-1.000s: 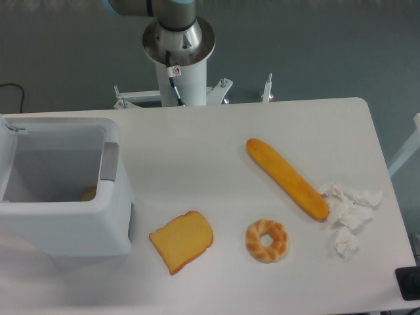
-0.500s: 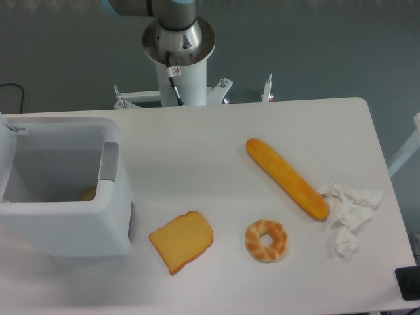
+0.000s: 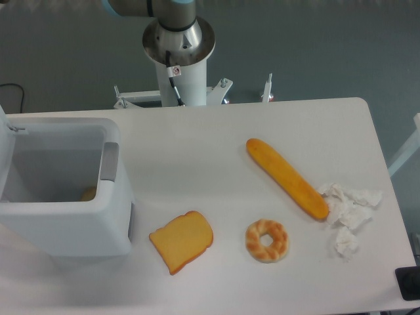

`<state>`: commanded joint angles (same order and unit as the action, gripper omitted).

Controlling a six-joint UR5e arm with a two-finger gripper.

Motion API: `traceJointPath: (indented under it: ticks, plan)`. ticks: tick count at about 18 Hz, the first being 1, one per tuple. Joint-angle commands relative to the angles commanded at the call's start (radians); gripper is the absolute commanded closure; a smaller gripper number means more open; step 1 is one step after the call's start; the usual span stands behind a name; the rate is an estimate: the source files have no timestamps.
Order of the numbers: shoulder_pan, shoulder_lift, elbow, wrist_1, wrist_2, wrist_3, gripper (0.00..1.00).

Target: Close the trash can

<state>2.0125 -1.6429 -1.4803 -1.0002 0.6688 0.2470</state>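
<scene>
The trash can (image 3: 72, 226) is a large white boxy bin at the left edge of the table. It stands open, and its lid (image 3: 5, 141) is raised at the far left, mostly cut off by the frame edge. A grey latch (image 3: 109, 162) sits on its right rim. A small orange item (image 3: 88, 194) lies inside. Only the arm's base column (image 3: 178, 49) shows at the top; the gripper is out of view.
On the white table (image 3: 197, 144) lie a toast slice (image 3: 182, 241), a bagel (image 3: 267, 240), a long baguette (image 3: 286, 178) and crumpled white tissue (image 3: 348, 213) at the right. A black object (image 3: 408, 283) sits at the bottom right corner.
</scene>
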Motion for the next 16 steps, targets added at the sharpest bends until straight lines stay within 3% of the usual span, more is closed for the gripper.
traceJointPath:
  ticks: [16]
  plan:
    - [0.097, 0.003, -0.071, 0.0, 0.066, 0.1, 0.0]
